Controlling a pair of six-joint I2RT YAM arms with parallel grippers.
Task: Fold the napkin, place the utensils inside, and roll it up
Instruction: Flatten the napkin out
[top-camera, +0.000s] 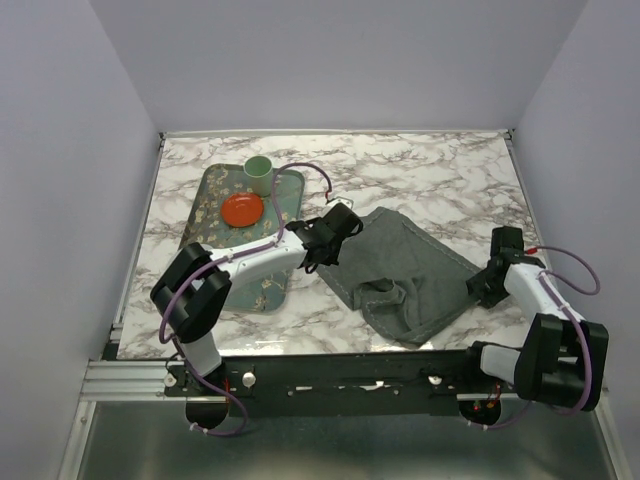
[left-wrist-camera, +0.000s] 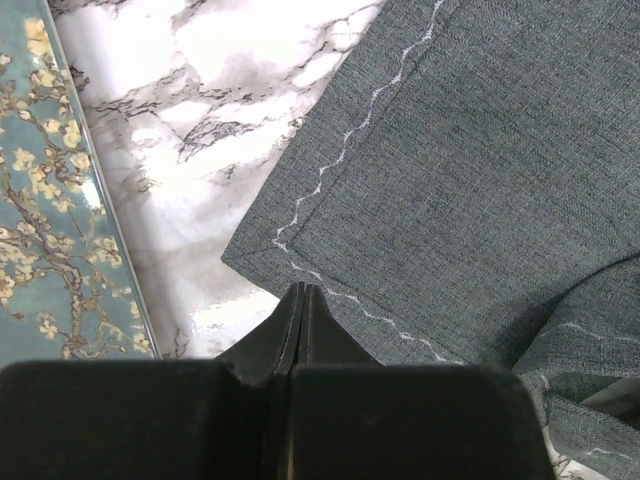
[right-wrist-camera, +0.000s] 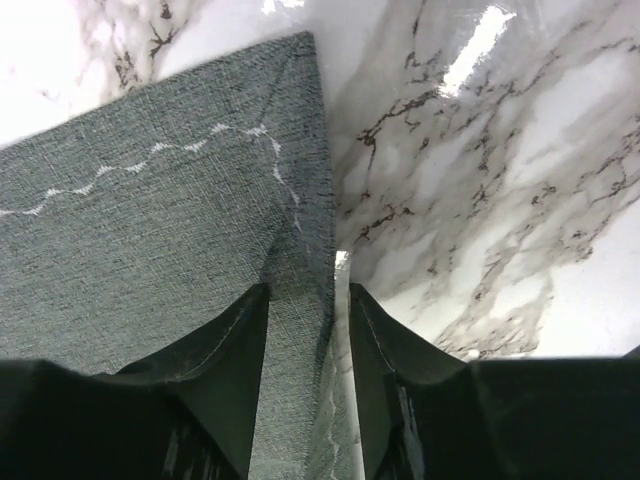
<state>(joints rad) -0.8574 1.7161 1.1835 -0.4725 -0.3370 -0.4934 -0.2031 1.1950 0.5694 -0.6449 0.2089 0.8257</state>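
The dark grey napkin (top-camera: 420, 260) lies rumpled on the marble table, with a bunched fold at its near edge. My left gripper (top-camera: 318, 240) is at the napkin's left side. In the left wrist view its jaws (left-wrist-camera: 303, 288) are shut on nothing above the napkin's (left-wrist-camera: 480, 150) hemmed edge, close to a corner. My right gripper (top-camera: 488, 282) is at the napkin's right corner. In the right wrist view that gripper (right-wrist-camera: 308, 290) stands partly open astride the napkin's (right-wrist-camera: 150, 230) edge, with a gap left beside the right finger. The utensils are out of view.
A green floral tray (top-camera: 205, 215) lies at the back left, holding an orange plate (top-camera: 242, 209) and a pale green cup (top-camera: 259, 175). The tray's edge (left-wrist-camera: 50, 200) lies just left of my left gripper. White walls surround the table.
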